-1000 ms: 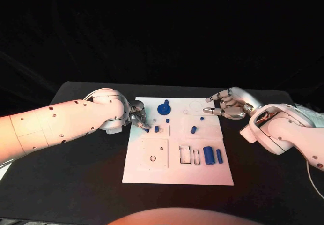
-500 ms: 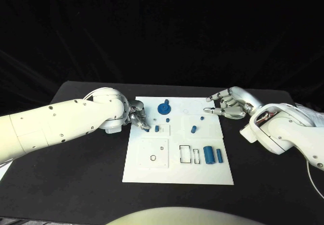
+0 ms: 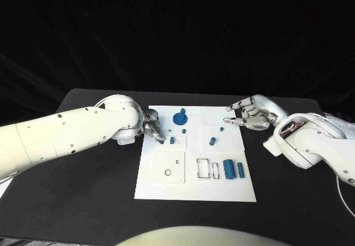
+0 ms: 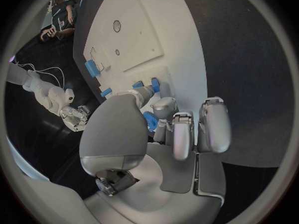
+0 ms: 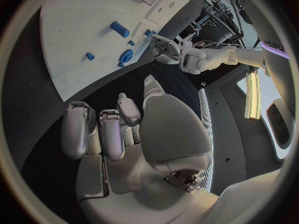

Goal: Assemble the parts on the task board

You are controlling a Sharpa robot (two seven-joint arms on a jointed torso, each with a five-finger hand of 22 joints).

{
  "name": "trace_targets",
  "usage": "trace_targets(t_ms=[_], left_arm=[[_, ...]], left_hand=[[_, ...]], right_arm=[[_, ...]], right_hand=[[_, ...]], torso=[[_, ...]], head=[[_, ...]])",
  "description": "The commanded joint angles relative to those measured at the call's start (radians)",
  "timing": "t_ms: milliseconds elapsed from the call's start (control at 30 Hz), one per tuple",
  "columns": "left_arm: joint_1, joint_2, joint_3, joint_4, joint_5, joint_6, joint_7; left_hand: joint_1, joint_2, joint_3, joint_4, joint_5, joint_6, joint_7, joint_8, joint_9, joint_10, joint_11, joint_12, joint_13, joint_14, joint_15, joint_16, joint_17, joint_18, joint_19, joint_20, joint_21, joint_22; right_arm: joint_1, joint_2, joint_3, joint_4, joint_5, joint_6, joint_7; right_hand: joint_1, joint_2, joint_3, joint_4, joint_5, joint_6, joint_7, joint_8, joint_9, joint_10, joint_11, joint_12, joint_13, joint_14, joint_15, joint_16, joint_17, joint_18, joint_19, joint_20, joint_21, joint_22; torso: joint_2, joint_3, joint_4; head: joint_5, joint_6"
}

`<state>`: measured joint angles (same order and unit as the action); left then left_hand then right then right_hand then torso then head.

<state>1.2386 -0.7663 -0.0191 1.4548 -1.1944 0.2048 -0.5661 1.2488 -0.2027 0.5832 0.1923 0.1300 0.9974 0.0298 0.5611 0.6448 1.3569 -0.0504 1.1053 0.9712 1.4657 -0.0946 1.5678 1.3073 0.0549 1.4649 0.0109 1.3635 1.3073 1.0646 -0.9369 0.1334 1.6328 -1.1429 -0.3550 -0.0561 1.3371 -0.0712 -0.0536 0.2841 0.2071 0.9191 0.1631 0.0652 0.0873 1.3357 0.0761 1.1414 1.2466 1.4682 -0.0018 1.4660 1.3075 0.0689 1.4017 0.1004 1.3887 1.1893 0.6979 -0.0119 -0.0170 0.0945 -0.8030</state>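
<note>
In the head view you see the task board (image 3: pixel 194 174) lying in the middle of the black table (image 3: pixel 74 205), running from the centre of the frame down toward the lower middle. Your left hand (image 3: pixel 152 128) sits at the board's upper left edge, fingertips down beside a small blue peg (image 3: pixel 172 140); whether it pinches a part there you cannot tell from here. A round blue gear (image 3: pixel 179 119) stands just right of that hand, near the board's top. Two blue cylinders (image 3: pixel 234 168) lie side by side at the board's right, lower down, well apart from both hands. Your right hand (image 3: pixel 250 117) hovers at the board's upper right corner, fingers curled loosely and apart, holding nothing.

In the left wrist view your left hand (image 4: pixel 159 129) fills the centre, its fingertips set against the board (image 4: pixel 181 50) with small blue parts (image 4: pixel 153 86) just past them and another blue piece (image 4: pixel 149 120) tucked against the fingers; the grip stays unclear.

In the right wrist view your right hand (image 5: pixel 124 129) is empty, fingers apart, with the board (image 5: pixel 81 25) in the upper left and the gear (image 5: pixel 126 56) near its edge.
</note>
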Motion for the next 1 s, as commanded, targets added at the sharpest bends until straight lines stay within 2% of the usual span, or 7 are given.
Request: trace_targets(t_ms=[33, 333, 767, 1000], left_arm=[[-0.006, 0.01, -0.005, 0.0, 0.034, 0.027, -0.027], [-0.006, 0.016, -0.006, -0.001, 0.036, 0.052, -0.042], [-0.006, 0.023, -0.006, -0.012, 0.02, 0.039, -0.048], [-0.006, 0.027, -0.006, -0.023, 0.008, 0.035, -0.052]], left_hand=[[-0.025, -0.001, 0.058, -0.067, 0.0, 0.024, -0.018, 0.005, 0.002, 0.009, -0.003, 0.008, 0.005, 0.105, -0.007, 0.003, 0.263, -0.007, 0.048, -0.002, 0.008, 0.11], [-0.074, -0.006, -0.005, -0.051, -0.001, 0.045, -0.026, 0.007, 0.003, 0.017, -0.009, 0.018, 0.018, 0.105, -0.013, 0.003, 0.263, -0.007, 0.049, -0.007, 0.009, 0.114], [-0.102, 0.002, -0.049, -0.034, 0.0, 0.059, -0.03, 0.01, 0.005, 0.025, -0.013, 0.028, 0.029, 0.105, -0.016, 0.003, 0.263, -0.009, 0.052, -0.01, 0.016, 0.121], [-0.134, 0.006, -0.096, -0.004, 0.0, 0.068, -0.033, 0.015, 0.009, 0.029, -0.015, 0.031, 0.033, 0.105, -0.018, 0.003, 0.263, -0.01, 0.054, -0.011, 0.019, 0.125]], right_arm=[[-0.001, 0.0, 0.0, 0.002, -0.006, 0.013, 0.007], [-0.001, -0.001, 0.0, 0.003, -0.006, 0.014, 0.006], [-0.001, 0.0, 0.0, 0.002, -0.003, 0.013, 0.008], [-0.001, 0.0, 0.0, 0.002, -0.001, 0.013, 0.008]], right_hand=[[-0.003, 0.009, -0.006, 0.001, 0.006, 0.005, -0.002, 0.001, 0.001, -0.004, -0.003, 0.001, 0.0, 0.061, -0.004, -0.005, 0.084, 0.008, -0.008, -0.002, -0.006, -0.001], [-0.003, 0.009, -0.006, 0.001, 0.006, 0.005, -0.002, 0.001, 0.001, -0.004, -0.003, 0.001, 0.0, 0.061, -0.004, -0.005, 0.084, 0.008, -0.008, -0.002, -0.006, -0.001], [-0.004, 0.012, -0.009, 0.0, 0.008, 0.005, -0.002, 0.001, 0.002, -0.006, -0.004, -0.002, -0.004, 0.06, -0.004, -0.007, 0.081, 0.009, -0.009, -0.003, -0.007, -0.004], [-0.004, 0.012, -0.009, 0.0, 0.008, 0.005, -0.002, 0.001, 0.002, -0.006, -0.004, -0.002, -0.004, 0.06, -0.004, -0.007, 0.081, 0.009, -0.009, -0.003, -0.007, -0.004]], torso=[[0.001, 0.0, 0.0005], [0.0, 0.0, 0.0007], [0.0, -0.0009, 0.0008], [-0.001, -0.0006, 0.0015]], head=[[-0.002, -0.001], [-0.003, -0.005], [-0.005, -0.008], [-0.004, -0.007]])
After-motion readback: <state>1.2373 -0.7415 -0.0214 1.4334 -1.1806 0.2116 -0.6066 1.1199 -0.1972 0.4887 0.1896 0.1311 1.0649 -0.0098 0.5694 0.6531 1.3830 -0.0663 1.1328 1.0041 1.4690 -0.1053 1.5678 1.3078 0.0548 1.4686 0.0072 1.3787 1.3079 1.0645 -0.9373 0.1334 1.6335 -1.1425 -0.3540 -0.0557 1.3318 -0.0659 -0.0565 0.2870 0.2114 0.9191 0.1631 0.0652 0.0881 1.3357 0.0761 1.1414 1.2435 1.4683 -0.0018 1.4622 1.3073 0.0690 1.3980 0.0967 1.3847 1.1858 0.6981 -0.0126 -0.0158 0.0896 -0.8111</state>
